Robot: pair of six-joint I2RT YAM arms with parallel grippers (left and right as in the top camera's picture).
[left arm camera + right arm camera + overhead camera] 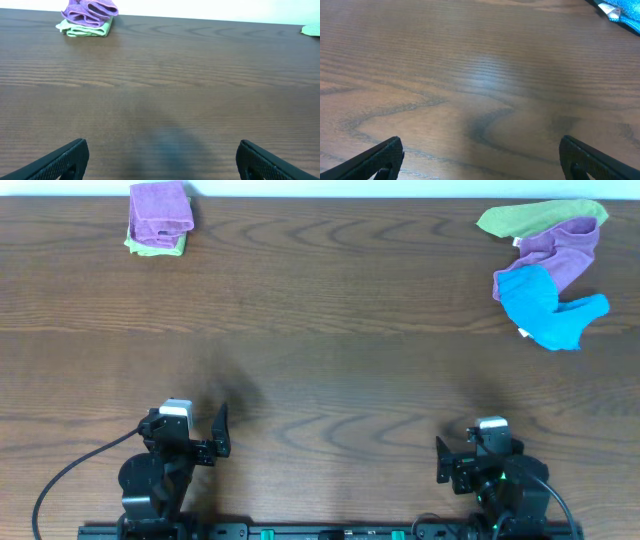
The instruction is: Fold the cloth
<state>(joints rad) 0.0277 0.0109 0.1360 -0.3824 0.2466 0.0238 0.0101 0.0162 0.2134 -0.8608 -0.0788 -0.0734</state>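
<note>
The sky-blue cloth (548, 308) lies crumpled at the far right of the table, its small white tag (523, 332) at its near-left edge. A corner of it shows at the top right of the right wrist view (627, 11). My left gripper (200, 442) is open and empty at the near left edge. My right gripper (462, 462) is open and empty at the near right edge. Both are far from the cloth. In each wrist view the two fingertips sit wide apart over bare wood, left (162, 160) and right (482, 159).
A crumpled purple cloth (563, 250) lies just behind the blue one, touching it, and a lime-green cloth lies behind the purple one. A folded purple cloth on a lime-green one (160, 216) sits at the far left, also in the left wrist view (87, 16). The wooden table (330, 340) spans the view.
</note>
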